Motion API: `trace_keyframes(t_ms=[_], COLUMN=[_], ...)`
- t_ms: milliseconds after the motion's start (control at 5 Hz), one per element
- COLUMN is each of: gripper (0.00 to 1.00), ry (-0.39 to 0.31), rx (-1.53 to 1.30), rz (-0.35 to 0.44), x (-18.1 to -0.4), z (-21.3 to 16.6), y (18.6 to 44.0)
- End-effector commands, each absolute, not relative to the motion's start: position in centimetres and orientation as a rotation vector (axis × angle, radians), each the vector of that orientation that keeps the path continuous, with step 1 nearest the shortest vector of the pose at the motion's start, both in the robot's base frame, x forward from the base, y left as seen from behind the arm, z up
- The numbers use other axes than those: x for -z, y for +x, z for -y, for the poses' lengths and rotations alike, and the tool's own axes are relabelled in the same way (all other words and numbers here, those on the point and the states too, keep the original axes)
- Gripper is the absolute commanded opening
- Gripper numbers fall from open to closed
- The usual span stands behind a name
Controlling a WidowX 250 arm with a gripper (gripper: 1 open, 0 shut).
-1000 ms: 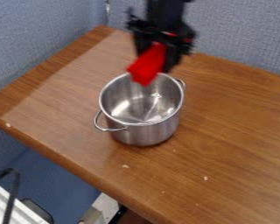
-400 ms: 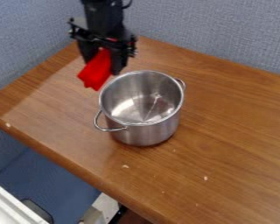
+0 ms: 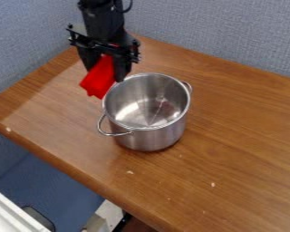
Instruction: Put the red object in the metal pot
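A black robot gripper (image 3: 102,56) reaches down from the top edge, in the upper left of the frame, closed on a bright red rectangular block (image 3: 98,77) that hangs tilted beneath it. Just right of the block, near the centre, a shiny round stainless-steel pot (image 3: 148,111) with a rolled rim and loop side handles stands upright on a brown wooden table (image 3: 220,172). The block is outside the pot's opening. Blue-grey textured panels (image 3: 238,32) fill the upper corners; pale and dark equipment (image 3: 17,216) shows at lower left.
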State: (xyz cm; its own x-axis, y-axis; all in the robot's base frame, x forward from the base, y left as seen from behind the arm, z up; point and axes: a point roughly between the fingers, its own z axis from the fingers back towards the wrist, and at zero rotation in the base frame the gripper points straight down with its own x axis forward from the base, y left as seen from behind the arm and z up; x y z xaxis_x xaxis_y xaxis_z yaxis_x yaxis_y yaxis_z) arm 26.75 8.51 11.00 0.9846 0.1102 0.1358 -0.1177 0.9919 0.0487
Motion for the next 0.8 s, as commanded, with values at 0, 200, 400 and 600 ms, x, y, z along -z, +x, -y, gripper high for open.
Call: trace_keyframes(t_ms=[0,200,400,600], gripper=[0.00,0.00,0.00,0.00], ry=[0.052,0.038,0.035,0.028], rx=[-0.108,-0.105,-0.092,-0.081], rz=[0.188,0.186,0.196,0.202], x=[-12.1,-11.4,-11.3,-10.9], z=[-8.0,-7.6,-6.9,-5.7], y=[27.1,27.3,28.1,28.7])
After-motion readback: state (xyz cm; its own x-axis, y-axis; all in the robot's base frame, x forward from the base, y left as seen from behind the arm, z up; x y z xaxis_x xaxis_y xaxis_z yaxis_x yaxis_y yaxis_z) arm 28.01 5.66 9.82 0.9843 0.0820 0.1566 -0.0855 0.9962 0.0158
